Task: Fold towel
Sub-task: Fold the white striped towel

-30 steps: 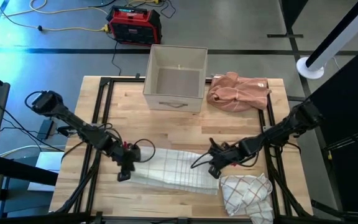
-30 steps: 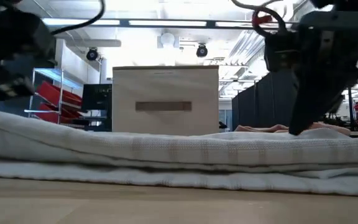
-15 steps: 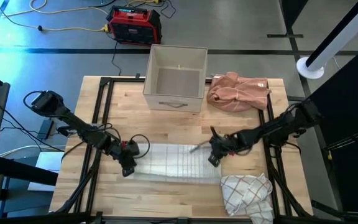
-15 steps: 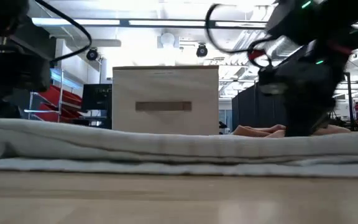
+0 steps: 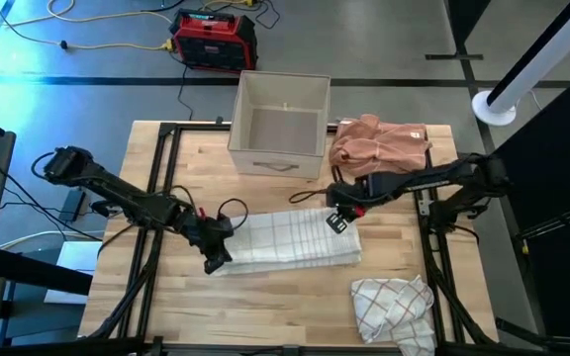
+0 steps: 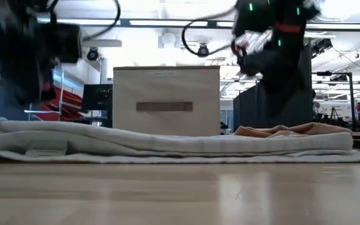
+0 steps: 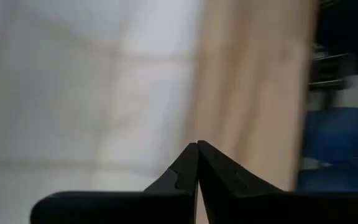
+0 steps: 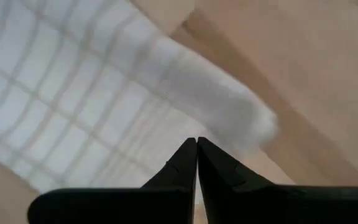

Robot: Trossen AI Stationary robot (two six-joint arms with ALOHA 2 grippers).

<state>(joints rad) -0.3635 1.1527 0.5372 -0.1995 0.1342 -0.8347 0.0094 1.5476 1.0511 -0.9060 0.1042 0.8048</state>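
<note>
A white towel with a faint grey check lies folded in a long flat band on the middle of the table, its right end farther back than its left. My left gripper is shut at the towel's near-left end, raised above the table. My right gripper is shut at the towel's far-right corner. In the low view the towel lies flat, and both arms are well above it. My left gripper comes from above at the towel's left edge, where cloth meets bare wood. Its shut fingertips are above the towel and pinch no cloth. The towel lies flat on the table. My right gripper comes from above at the towel's far-right corner. The shut tips are above the towel and pinch no cloth. That corner shows as a thick white fold beside the fingers, and the rest of the towel lies on the table.
An open beige box stands at the far middle. A pink cloth lies bunched at the far right, and a crumpled checked cloth at the near right. Black frame rails run along both sides. Bare wood lies near the front edge.
My right gripper has gone well toward the far edge. My left gripper has gone a little toward the far and right edges. The towel has slid with them away from the near edge, its right end swinging farther back than its left.
</note>
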